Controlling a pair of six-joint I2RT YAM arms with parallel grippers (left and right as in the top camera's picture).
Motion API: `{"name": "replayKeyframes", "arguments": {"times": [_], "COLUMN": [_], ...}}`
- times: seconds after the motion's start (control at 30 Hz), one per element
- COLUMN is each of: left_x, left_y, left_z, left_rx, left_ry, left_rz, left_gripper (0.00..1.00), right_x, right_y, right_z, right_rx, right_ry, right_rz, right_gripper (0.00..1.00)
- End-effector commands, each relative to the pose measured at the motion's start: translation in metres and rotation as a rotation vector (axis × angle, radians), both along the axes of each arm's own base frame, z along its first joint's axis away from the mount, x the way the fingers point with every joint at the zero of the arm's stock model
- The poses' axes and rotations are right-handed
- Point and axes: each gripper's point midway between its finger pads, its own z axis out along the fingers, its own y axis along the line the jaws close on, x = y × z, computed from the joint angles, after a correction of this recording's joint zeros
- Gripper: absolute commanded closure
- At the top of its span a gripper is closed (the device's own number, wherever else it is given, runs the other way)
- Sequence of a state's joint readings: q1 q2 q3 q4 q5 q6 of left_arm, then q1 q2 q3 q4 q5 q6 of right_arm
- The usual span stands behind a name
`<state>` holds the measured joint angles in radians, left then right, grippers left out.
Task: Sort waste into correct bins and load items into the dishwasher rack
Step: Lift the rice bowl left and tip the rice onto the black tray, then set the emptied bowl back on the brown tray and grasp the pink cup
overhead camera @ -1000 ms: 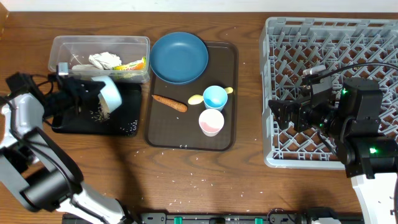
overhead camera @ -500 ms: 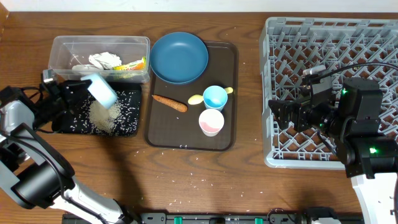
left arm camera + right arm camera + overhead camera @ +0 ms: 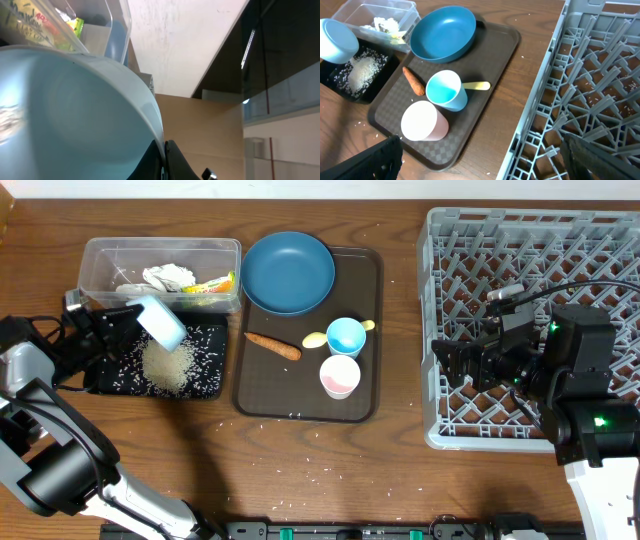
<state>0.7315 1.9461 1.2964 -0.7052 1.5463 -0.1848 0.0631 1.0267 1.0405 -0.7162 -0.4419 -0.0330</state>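
Note:
My left gripper (image 3: 128, 318) is shut on the rim of the light blue bowl (image 3: 160, 323), held tipped over the black tray (image 3: 100, 385). A pile of white rice (image 3: 168, 365) lies in that tray. In the left wrist view the bowl (image 3: 75, 115) fills the lower left of the frame, its rim between my fingers (image 3: 165, 150). The clear tub (image 3: 160, 245) holds the tissue (image 3: 168, 276) and the wrapper (image 3: 215, 282). My right gripper (image 3: 455, 365) is open and empty at the left edge of the grey rack (image 3: 530, 250).
The brown tray (image 3: 300, 395) carries the dark blue plate (image 3: 287, 272), carrot (image 3: 273, 345), blue cup (image 3: 346, 337), pink cup (image 3: 339, 376) and yellow spoon (image 3: 316, 338). Stray rice grains lie on the table in front of the trays.
The bowl has tipped further and moved a little left and back. Its rice has poured out into the black tray. The right arm has not moved.

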Motion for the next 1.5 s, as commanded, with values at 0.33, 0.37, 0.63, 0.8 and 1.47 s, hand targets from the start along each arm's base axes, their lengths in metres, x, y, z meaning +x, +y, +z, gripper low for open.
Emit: {"name": "replayKeyframes", "arguments": {"times": [0.33,0.37,0.63,0.8,1.47], "left_x": [-0.006,-0.005,-0.015,-0.037,-0.088], "left_y": [0.004,0.002,-0.062,-0.133,-0.252], "left_z": [0.009,0.009,0.017,-0.011,-0.099], "left_rx": [-0.083,-0.076,0.113,0.418,1.177], "left_ry": [0.054,0.047,0.005,0.107,0.181], "left_rz": [0.020,0.015,-0.143,-0.406,-0.930], "left_gripper": [0.94,0.94,0.94,0.94,0.78], "right_x": [0.002,0.002,0.003,0.003,0.001], "right_y": [-0.001,-0.001,-0.001,-0.001,-0.001], "right_z": [0.008,0.008,0.008,0.009,0.006], "right_rx": [0.014,0.015,0.015,0.015,0.014], "right_ry": [-0.013,-0.013,-0.017,-0.020,-0.004], "right_rz": [-0.007,-0.007,-0.007,-0.007,-0.007], "right_gripper": [0.01,0.01,0.01,0.01,0.01]}}
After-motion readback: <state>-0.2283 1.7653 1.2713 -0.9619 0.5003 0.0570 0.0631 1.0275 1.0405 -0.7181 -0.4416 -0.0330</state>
